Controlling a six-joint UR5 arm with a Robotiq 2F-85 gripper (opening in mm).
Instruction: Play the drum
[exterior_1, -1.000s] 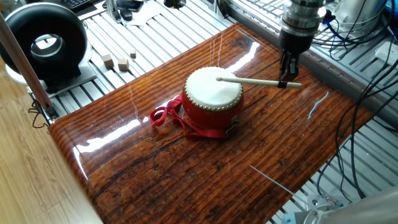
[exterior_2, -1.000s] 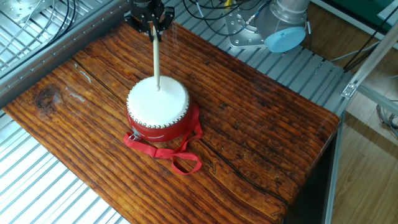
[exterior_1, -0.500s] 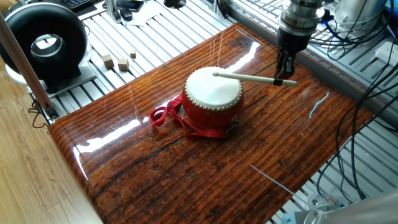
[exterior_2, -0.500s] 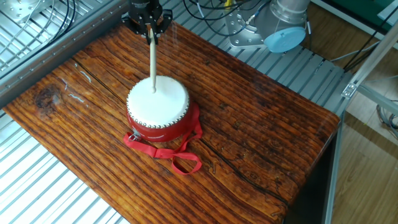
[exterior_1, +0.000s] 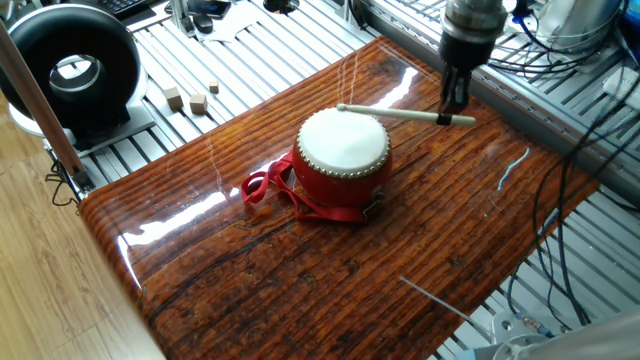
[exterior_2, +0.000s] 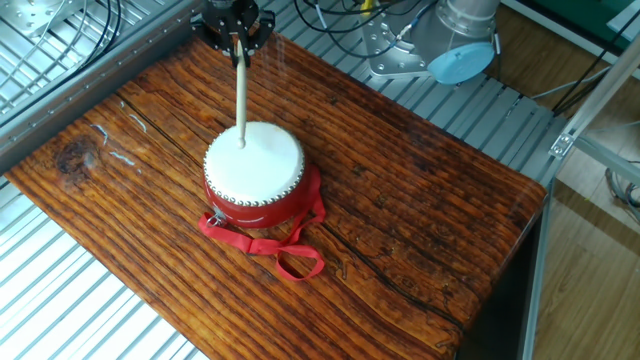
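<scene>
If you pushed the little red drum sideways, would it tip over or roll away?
Probably neither. The drum looks squat and sits flat on the wooden table, so it would likely slide instead of tipping. The tabletop looks glossy, which may let it slide easily. Its red ribbon strap lies loose and looks floppy, so it would probably just drag along behind.

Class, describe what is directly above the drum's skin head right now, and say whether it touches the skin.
A pale drumstick, held in the gripper, extends over the drum. Its tip does not touch the skin.
</scene>
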